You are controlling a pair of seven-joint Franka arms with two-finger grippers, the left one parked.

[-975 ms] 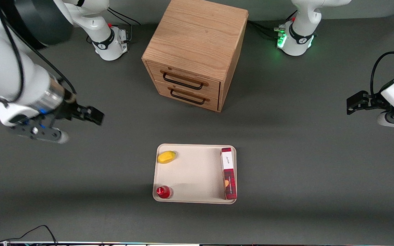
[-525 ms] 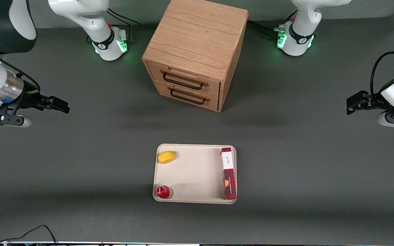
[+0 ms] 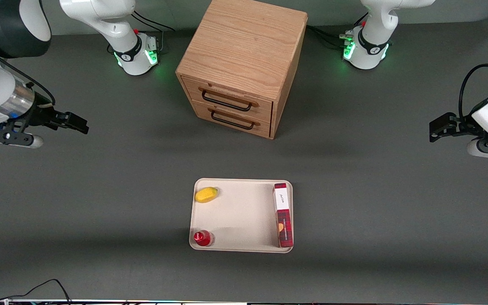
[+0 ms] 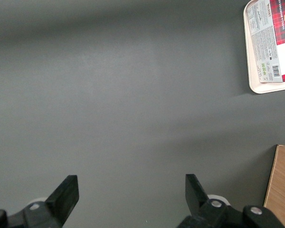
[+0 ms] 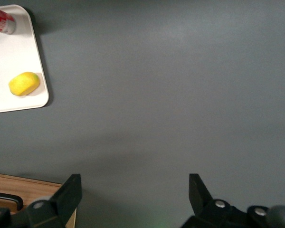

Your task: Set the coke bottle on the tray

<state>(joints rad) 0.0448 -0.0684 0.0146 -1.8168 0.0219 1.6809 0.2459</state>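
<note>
The small red coke bottle (image 3: 203, 238) stands upright on the cream-beige tray (image 3: 244, 220), in the tray corner nearest the front camera on the working arm's side. It also shows in the right wrist view (image 5: 1, 21) on the tray (image 5: 19, 57). My right gripper (image 3: 74, 123) is open and empty. It hangs above bare table far toward the working arm's end, well away from the tray. In the right wrist view the gripper (image 5: 134, 190) has its jaws wide apart with only grey table between them.
A yellow lemon (image 3: 206, 194) and a long dark-red plaid box (image 3: 283, 214) also lie on the tray. A wooden drawer cabinet (image 3: 242, 63) with two drawers stands farther from the front camera than the tray. A black cable (image 3: 45, 288) lies at the table's front edge.
My right gripper has moved away from the tray toward the working arm's end of the table and farther from the front camera, then shifted slightly. The bottle has stayed on the tray.
</note>
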